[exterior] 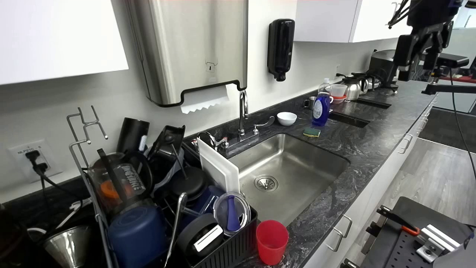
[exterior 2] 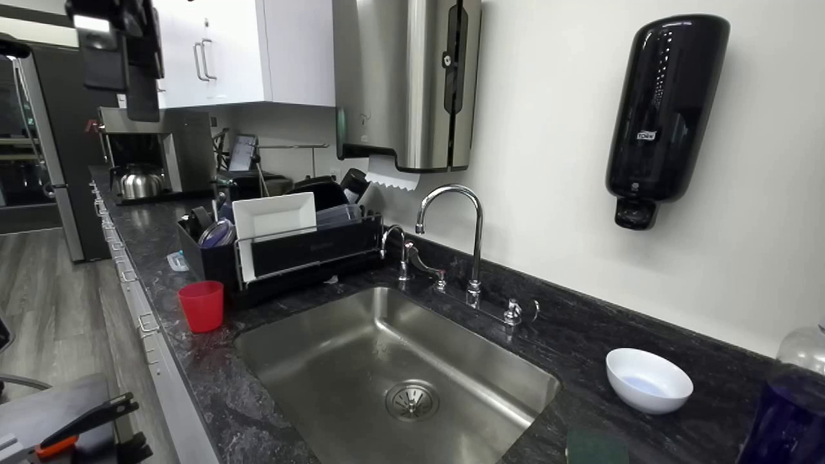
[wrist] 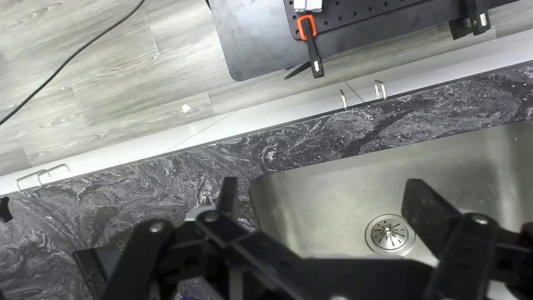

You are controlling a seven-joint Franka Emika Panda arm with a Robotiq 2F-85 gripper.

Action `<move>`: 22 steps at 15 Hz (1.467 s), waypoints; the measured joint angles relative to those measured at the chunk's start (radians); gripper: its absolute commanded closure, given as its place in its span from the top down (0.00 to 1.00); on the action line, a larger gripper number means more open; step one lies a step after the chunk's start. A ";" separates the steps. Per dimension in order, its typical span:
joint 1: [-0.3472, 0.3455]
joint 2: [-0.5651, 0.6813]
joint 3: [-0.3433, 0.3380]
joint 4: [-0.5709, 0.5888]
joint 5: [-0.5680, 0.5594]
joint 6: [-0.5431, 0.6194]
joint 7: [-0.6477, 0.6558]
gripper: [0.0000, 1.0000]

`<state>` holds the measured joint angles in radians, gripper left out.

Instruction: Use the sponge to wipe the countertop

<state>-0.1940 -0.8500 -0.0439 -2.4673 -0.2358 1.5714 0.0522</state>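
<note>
In an exterior view, a red cup [exterior: 272, 242] stands near, at the bottom of the frame, on the dark countertop [exterior: 370, 145]. Behind it, in the middle, is the steel sink [exterior: 301, 178]. Farther, right of centre, the green-and-yellow sponge [exterior: 311, 132] lies on the countertop near a blue bottle [exterior: 322, 111]. At upper right hangs the gripper [exterior: 417, 69], its jaws released, wide apart.

Sponge [exterior 2: 596, 447]: was cropped by the lower edge in an exterior view.
Bottle [exterior 2: 789, 415]: was cropped there at right.
</note>
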 measured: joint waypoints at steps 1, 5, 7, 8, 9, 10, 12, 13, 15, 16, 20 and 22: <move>0.000 0.000 0.000 0.000 0.000 0.000 0.000 1.00; 0.000 0.000 0.000 0.000 0.000 0.000 0.000 1.00; 0.000 0.000 0.000 0.000 0.000 0.000 0.000 1.00; 0.000 0.000 0.000 0.000 0.000 0.000 0.000 1.00; 0.000 0.000 0.000 0.000 0.000 0.000 0.000 1.00; 0.000 0.000 0.000 0.000 0.000 0.000 0.000 1.00; 0.000 0.000 0.000 0.000 0.000 0.000 0.000 1.00; 0.000 0.000 0.000 0.000 0.000 0.000 0.000 1.00; 0.000 0.027 -0.032 0.021 -0.020 0.039 -0.006 1.00; 0.000 0.051 -0.048 0.038 -0.023 0.046 -0.010 1.00; 0.007 0.094 -0.063 0.062 -0.023 0.046 -0.012 1.00; 0.007 0.092 -0.063 0.063 -0.023 0.046 -0.012 1.00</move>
<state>-0.1866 -0.7585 -0.1072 -2.4045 -0.2590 1.6176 0.0399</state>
